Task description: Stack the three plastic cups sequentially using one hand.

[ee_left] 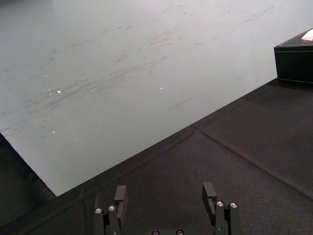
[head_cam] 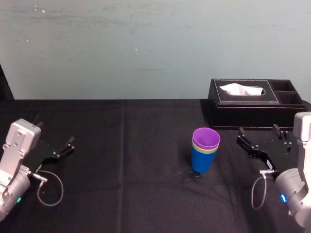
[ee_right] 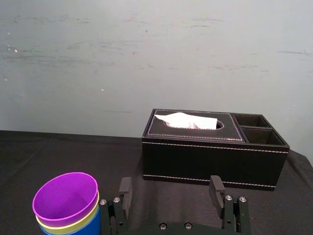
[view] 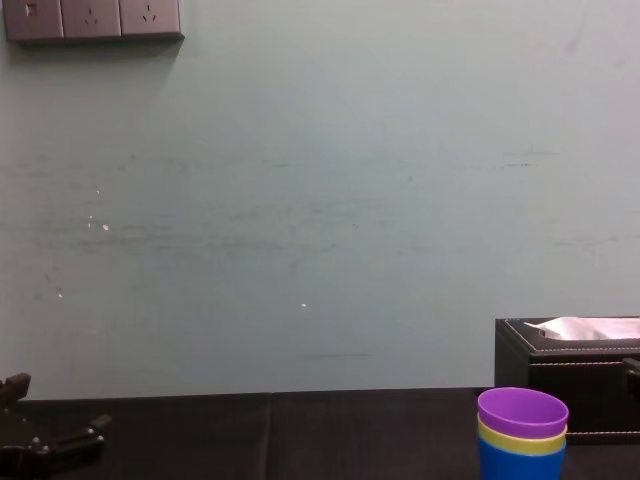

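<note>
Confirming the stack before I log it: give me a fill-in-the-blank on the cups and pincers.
The purple cup nests inside the ____ one.
The outermost, bottom cup is ____.
Both the right pincer and the left pincer are ____ and hold nothing.
The black box holds a white ____.
Missing: yellow-green; blue; open; tissue.

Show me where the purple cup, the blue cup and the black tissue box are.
purple cup (head_cam: 205, 138), head view, on its inner wall below the rim.
blue cup (head_cam: 201, 161), head view, on its outer side wall.
black tissue box (head_cam: 243, 115), head view, on its front wall.
</note>
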